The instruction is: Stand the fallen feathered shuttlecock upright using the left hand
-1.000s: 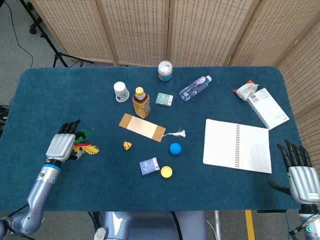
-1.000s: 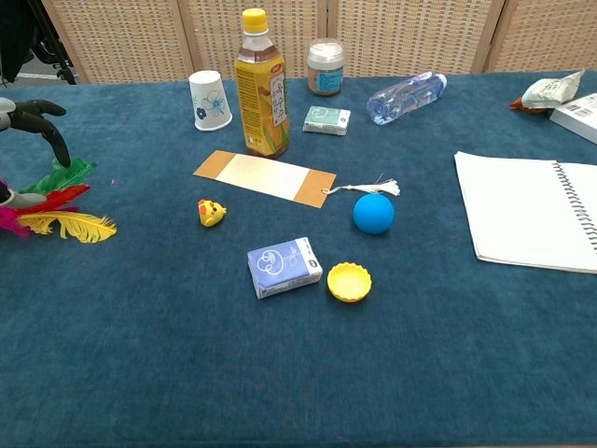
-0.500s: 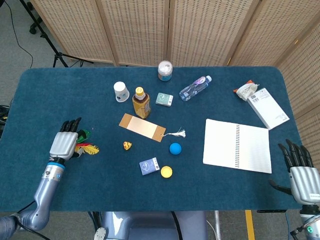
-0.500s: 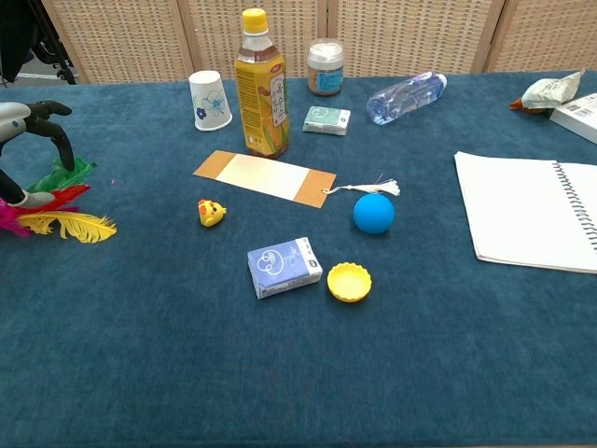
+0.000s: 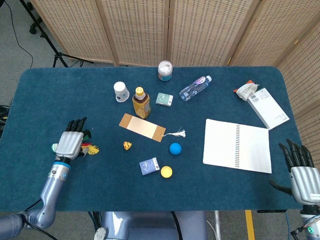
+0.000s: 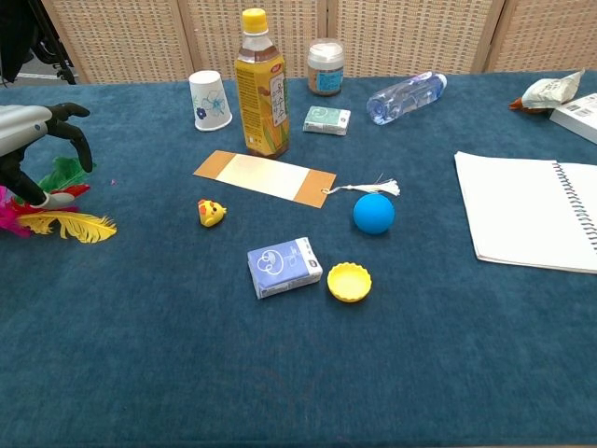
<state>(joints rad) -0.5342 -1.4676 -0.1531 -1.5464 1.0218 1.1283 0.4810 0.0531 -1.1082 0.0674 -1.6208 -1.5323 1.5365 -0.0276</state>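
The feathered shuttlecock [image 6: 65, 222] lies on its side near the table's left edge, its yellow, red, green and pink feathers fanned out. In the head view the shuttlecock's yellow feather [image 5: 91, 149], a red feather, a green tip and its base poke out from under my left hand [image 5: 70, 144]. From the chest view, the left hand [image 6: 37, 140] arches over the feathers with fingers curved and apart, and I see no grip on them. My right hand [image 5: 301, 171] hangs by the front right table edge, fingers spread and holding nothing.
A small yellow toy [image 6: 211, 213], a tan card [image 6: 264, 176], a tea bottle [image 6: 260, 84] and a paper cup [image 6: 209, 100] lie to the right of the shuttlecock. A blue ball [image 6: 373, 213], blue box [image 6: 284, 266], yellow cap [image 6: 349, 281] and notebook [image 6: 527, 210] sit further right.
My left hand has shifted right and forward over the shuttlecock, covering more of the feathers. The shuttlecock still lies flat. The right hand has barely moved.
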